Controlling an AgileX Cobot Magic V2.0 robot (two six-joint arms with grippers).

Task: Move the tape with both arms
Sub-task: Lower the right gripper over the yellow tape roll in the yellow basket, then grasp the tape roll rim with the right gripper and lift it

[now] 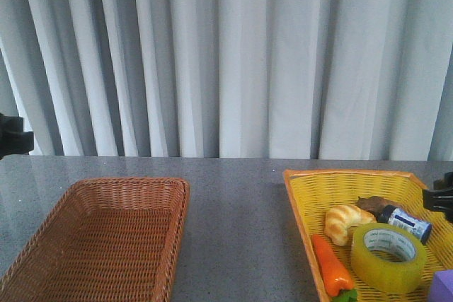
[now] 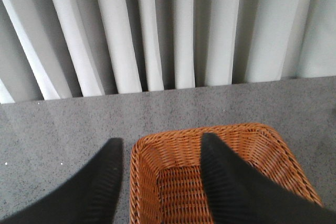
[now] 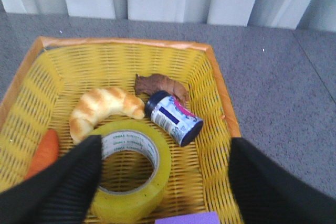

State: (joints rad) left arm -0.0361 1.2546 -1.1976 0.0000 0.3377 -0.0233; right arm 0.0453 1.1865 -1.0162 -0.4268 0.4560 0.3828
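Observation:
The tape (image 1: pixel 389 256) is a yellow-green roll with a white printed core, lying flat in the yellow basket (image 1: pixel 340 173) at the front right. In the right wrist view my right gripper (image 3: pixel 164 140) hangs open above the tape (image 3: pixel 163 163). One finger is over the roll's edge and the other over the basket's rim (image 3: pixel 121 42). Nothing is between them. My left gripper (image 2: pixel 160 139) is open and empty over a corner of the brown wicker basket (image 2: pixel 210 129). Black parts of the arms show at the left edge (image 1: pixel 14 136) and right edge (image 1: pixel 439 199) of the front view.
The yellow basket also holds a croissant (image 1: pixel 347 221), an orange carrot (image 1: pixel 331 266), a small blue-capped bottle (image 1: pixel 405 222), a brown lump (image 1: pixel 371 203) and a purple block (image 1: pixel 444 286). The brown wicker basket (image 1: pixel 127 183) stands front left. A grey curtain hangs behind the table.

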